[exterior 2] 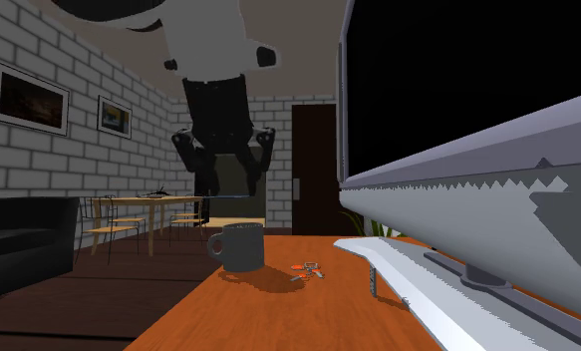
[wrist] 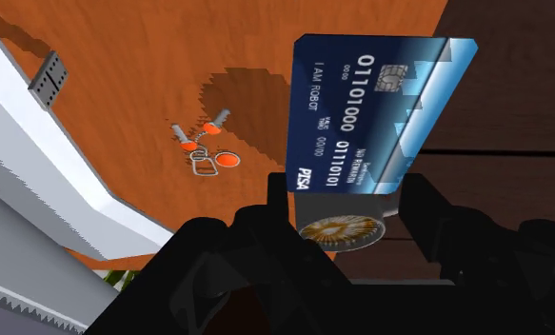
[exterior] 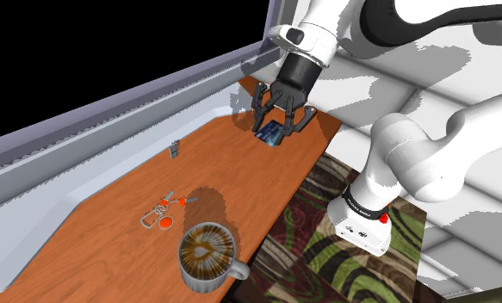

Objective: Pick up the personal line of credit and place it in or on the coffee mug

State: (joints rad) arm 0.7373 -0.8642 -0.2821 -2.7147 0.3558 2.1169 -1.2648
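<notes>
1. Gripper (wrist: 347, 188) closed on blue card (wrist: 366, 105), held above wooden table (exterior: 111, 224).
2. Likely light, thin, stiff, slick; grip across long edges near one end, prone to pivot.
3. Mug (exterior: 207, 252) well apart from card.

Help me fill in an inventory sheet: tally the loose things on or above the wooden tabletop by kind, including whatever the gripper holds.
Blue card, clasped in the gripper: 1
Mug: 1
Key bunch with orange caps: 1
Small grey metal piece: 1
Total: 4
</notes>
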